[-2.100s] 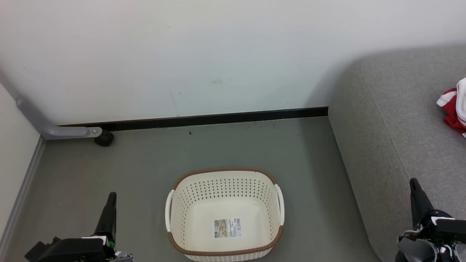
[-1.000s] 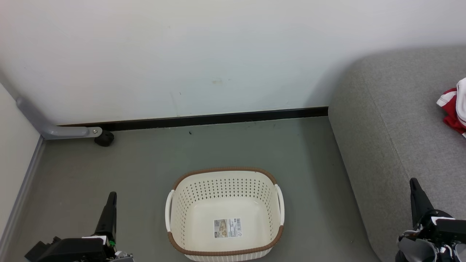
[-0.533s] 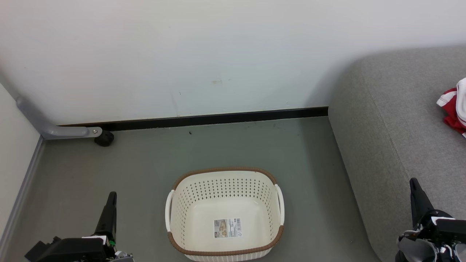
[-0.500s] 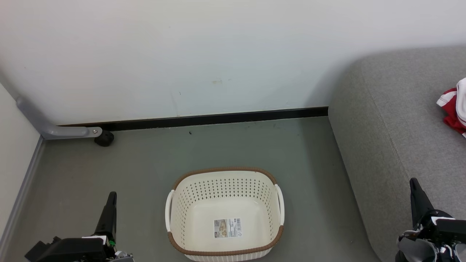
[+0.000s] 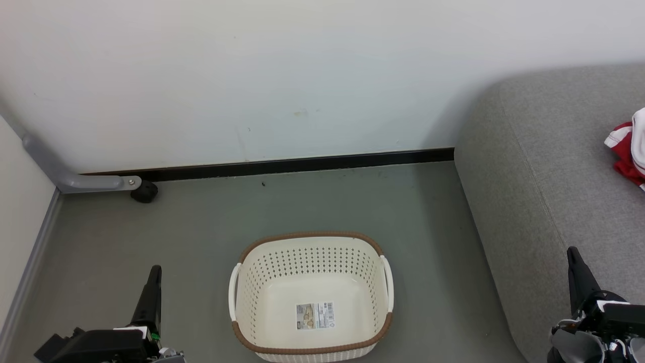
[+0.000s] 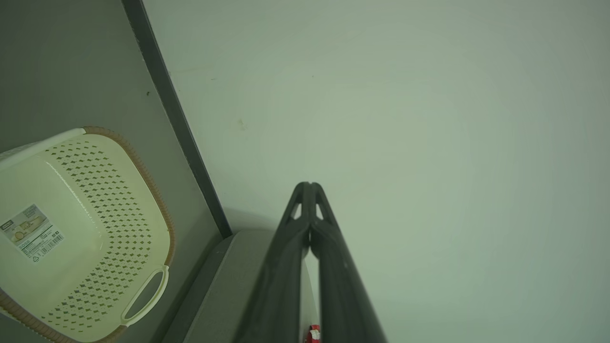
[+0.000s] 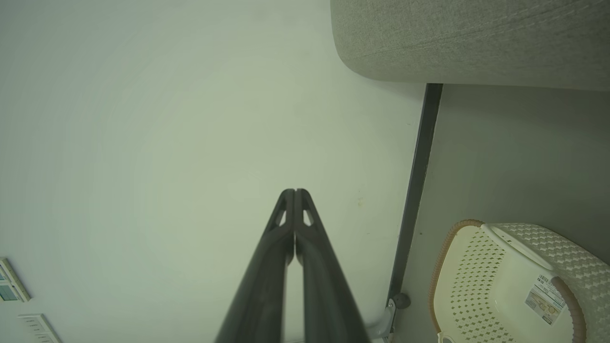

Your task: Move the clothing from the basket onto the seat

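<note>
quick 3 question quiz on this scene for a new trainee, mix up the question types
1. True or false: the basket stands on the floor.
2. Where does the red and white clothing lie? A in the basket; B on the seat; C on the floor.
3. Fill in: the left pincer and the right pincer are both ___, with nothing between their fingers.

Key: 1 true; 2 B; 3 shut.
</note>
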Robot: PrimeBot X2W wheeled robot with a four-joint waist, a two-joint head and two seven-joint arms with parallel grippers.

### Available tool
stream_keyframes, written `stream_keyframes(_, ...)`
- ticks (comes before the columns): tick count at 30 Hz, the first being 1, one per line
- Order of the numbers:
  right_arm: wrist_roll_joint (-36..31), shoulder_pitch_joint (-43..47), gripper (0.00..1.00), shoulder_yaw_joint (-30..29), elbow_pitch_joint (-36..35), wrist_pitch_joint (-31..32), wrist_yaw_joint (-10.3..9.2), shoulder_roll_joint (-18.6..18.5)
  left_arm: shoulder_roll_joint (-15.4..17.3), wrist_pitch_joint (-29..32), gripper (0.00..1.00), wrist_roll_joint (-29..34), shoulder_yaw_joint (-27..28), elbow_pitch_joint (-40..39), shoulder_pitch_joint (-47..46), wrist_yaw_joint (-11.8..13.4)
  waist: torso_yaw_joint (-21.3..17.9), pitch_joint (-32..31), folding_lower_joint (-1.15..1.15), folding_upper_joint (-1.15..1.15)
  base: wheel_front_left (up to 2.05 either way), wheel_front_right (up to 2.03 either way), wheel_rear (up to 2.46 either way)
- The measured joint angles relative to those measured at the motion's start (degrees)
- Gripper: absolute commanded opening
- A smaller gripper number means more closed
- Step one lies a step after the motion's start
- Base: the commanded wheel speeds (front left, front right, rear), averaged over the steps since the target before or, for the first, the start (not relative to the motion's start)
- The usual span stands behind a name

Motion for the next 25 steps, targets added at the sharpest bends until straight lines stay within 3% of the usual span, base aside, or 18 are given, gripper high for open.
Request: stream_keyframes(25,0.01,0.08,0.00,0.00,-0.01,0.00,0.00,0.01,0.00,0.00,0.00,0.00,0.00,-0.03,0.00,0.00,0.00,0.00,0.00,0.00,0.00,0.00,0.00)
